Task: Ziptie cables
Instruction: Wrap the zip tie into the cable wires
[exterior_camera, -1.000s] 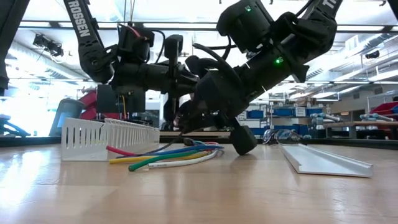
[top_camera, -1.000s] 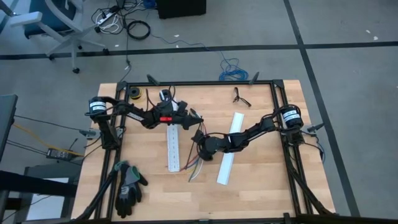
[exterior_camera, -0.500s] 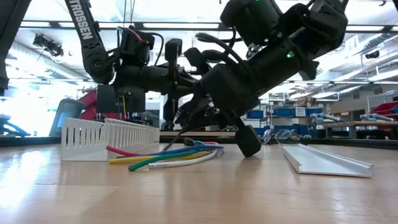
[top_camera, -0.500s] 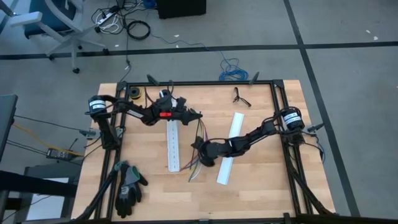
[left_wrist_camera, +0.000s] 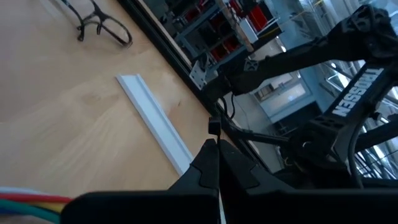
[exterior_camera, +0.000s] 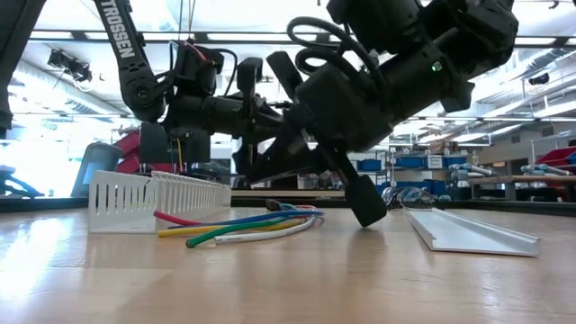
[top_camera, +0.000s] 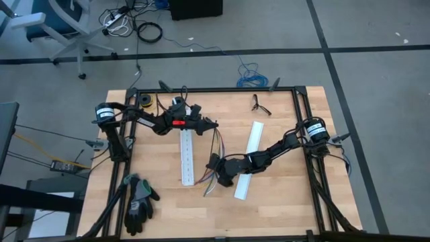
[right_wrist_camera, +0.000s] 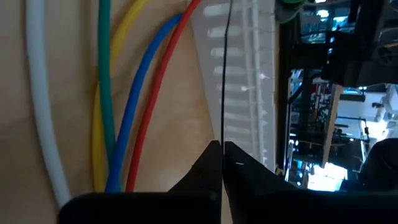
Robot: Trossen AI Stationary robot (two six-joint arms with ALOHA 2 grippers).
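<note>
The cables (top_camera: 209, 180), several thin coloured wires, lie loose on the table's wood (top_camera: 282, 202) between two white strips; they also show in the low view (exterior_camera: 243, 225) and the right wrist view (right_wrist_camera: 118, 93). A thin dark ziptie (right_wrist_camera: 223, 74) runs above them between my two grippers. My right gripper (top_camera: 213, 163) is shut on one end of it, just over the cables. My left gripper (top_camera: 215, 125) is level and farther back, shut on the other end. My left gripper pinches the ziptie between its two shut fingers; a short dark end (left_wrist_camera: 214, 127) sticks out past the fingertips (left_wrist_camera: 208, 163). It comes in level from the table's left. The ziptie is clear of the table. My right gripper pinches the ziptie's end (right_wrist_camera: 222, 138) at its fingertips (right_wrist_camera: 211, 155). The fingers slant down from the table's right and lie across the strip. From them the strip runs over the cables, clear of the table.
A white perforated strip (top_camera: 186, 158) lies left of the cables and a plain white channel (top_camera: 247, 161) right of them. Black gloves (top_camera: 138, 202) lie at the near left, glasses (top_camera: 261, 105) at the far edge, and a roll (top_camera: 144, 101) in the far left corner.
My right gripper has moved toward the table's near edge and tipped its fingers further down over the cables. The cables have stayed where they lay.
</note>
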